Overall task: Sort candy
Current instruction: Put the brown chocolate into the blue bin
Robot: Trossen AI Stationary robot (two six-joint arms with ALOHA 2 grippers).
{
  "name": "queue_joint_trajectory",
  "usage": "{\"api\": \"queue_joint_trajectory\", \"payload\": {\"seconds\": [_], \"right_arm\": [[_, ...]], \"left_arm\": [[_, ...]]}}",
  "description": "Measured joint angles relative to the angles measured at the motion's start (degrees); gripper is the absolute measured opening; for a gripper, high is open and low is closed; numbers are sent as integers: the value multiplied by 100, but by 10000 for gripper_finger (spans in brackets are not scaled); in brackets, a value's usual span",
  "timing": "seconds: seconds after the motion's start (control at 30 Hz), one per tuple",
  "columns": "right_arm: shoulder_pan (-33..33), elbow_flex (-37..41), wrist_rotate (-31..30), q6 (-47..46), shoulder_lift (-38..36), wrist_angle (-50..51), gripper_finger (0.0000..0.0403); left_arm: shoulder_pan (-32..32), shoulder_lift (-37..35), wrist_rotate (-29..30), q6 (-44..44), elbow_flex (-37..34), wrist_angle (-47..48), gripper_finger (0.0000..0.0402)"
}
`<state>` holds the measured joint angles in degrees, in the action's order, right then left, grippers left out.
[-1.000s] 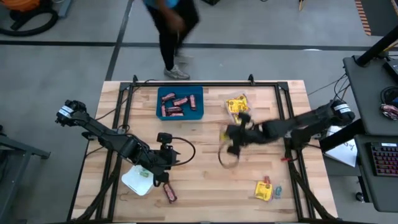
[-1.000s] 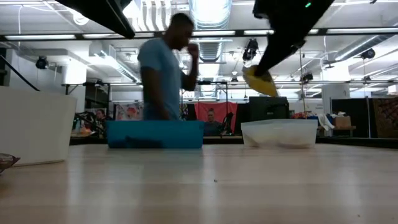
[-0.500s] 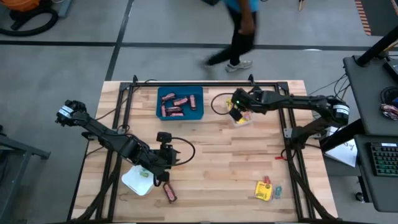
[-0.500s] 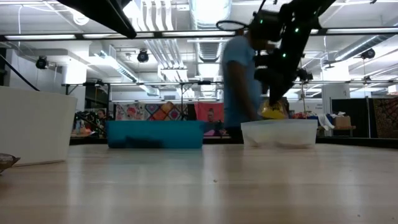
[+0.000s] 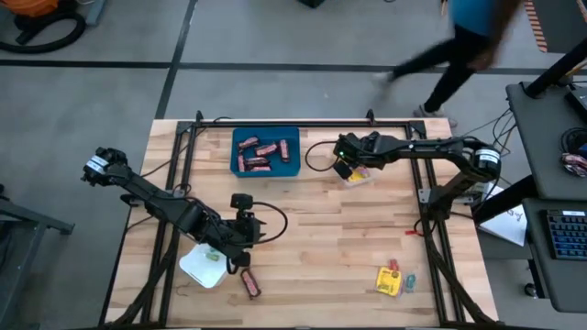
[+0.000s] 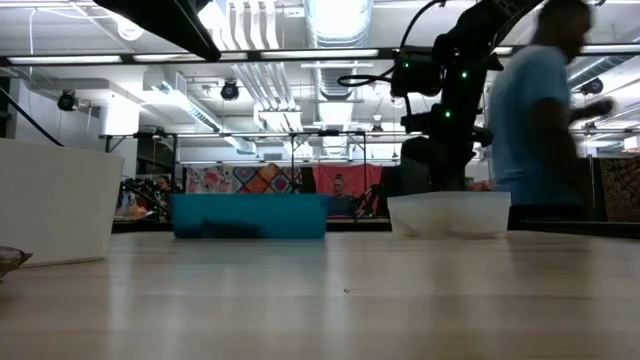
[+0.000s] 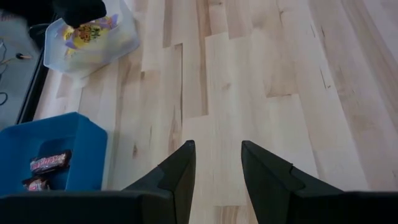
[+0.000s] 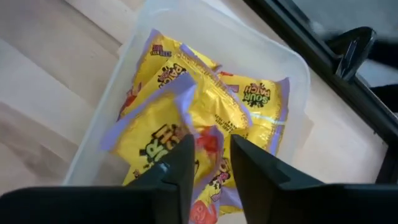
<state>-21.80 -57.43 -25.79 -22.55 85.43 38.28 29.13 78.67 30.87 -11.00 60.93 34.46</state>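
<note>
My right gripper (image 5: 345, 163) (image 8: 211, 162) is lowered into the clear tray (image 5: 359, 174) at the table's far side, opening to let go of a yellow packet (image 8: 161, 124). Other yellow packets (image 8: 261, 106) lie in that tray. The blue tray (image 5: 266, 152) holds brown-red bars (image 5: 257, 154). One brown-red bar (image 5: 249, 285) lies near the table's near edge. A yellow packet with small sweets beside it (image 5: 392, 279) lies near-right. My left gripper (image 5: 246, 234) (image 7: 217, 162) hovers open over bare wood, beside the white tray (image 5: 200, 266). My right gripper is letting go of the top yellow packet, its two fingers (image 8: 177, 168) slanting down from above. The packet lies on the other packets in the clear tray.
A person (image 5: 468, 37) (image 6: 540, 120) walks past beyond the table's far edge. In the low view the white tray (image 6: 50, 200) stands at the left, the blue tray (image 6: 250, 215) in the middle and the clear tray (image 6: 450, 215) at the right. A black frame rims the table.
My right gripper has carried the yellow packet from the middle of the table toward the far edge, then gone down into the clear tray. The packet hung below the fingers and now lies on the others. The person has walked from left to right behind the table.
</note>
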Motion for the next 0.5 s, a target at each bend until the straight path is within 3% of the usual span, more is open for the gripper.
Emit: {"api": "queue_joint_trajectory", "payload": {"seconds": [0.2, 0.5], "right_arm": [[17, 0, -122, -43, -201, 4, 134], [197, 2, -122, -82, -939, 30, 138]], "left_arm": [[-1, 0, 2, -65, 0, -2, 113], [-1, 0, 2, -129, 0, -4, 113]]}}
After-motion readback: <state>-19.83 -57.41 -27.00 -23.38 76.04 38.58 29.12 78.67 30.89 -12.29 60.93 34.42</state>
